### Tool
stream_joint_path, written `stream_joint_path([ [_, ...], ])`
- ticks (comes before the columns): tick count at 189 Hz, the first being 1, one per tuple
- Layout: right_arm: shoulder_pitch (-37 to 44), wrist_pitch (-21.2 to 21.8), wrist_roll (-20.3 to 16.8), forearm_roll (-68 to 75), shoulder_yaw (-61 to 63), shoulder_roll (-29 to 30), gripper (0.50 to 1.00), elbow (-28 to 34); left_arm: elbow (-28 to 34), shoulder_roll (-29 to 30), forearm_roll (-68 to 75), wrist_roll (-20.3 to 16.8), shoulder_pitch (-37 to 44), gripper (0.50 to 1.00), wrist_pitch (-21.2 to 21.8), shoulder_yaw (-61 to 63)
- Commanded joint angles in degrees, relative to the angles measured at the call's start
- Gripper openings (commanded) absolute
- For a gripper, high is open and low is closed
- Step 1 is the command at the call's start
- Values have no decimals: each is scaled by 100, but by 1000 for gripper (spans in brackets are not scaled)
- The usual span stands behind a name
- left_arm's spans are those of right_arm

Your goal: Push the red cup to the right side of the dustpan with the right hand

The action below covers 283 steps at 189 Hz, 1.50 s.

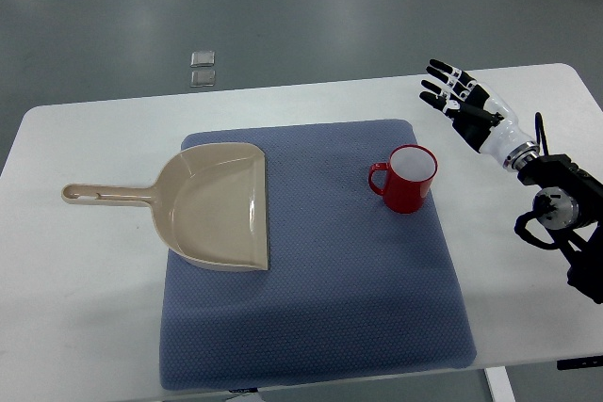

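white table (85, 148) on grey floor, blue mat (320, 308) spread over middle; beige dustpan (212, 206) lying on mat's left part, handle sticking out left past mat edge onto table; red cup (407, 180) upright on mat's upper right, handle pointing left toward dustpan, well apart from it; right hand (462, 101) in from right edge, raised over bare table up and right of cup, fingers spread and straight, gripping nothing, not touching cup; small clear object (203, 68) on floor beyond table

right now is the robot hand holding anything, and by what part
Nothing is held. The right robot hand hangs open over the table, apart from the red cup, whose handle points toward the dustpan.
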Motion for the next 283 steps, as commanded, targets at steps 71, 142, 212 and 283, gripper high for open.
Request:
stream_joint_path([
  [71,-10,17,8,0,-61,-3,930,0,2,0,0,0,-3,1000,0,10],
  [142,-28,35,26,-9,-52,-143,932,0,2,0,0,0,-3,1000,0,10],
  [212,-195,870,333,-185,-78,-460,932,18,2,0,0,0,-3,1000,0,10],
  [283,-397,1346,1001,-1125,-70,-574,930,18,2,0,0,0,-3,1000,0,10],
])
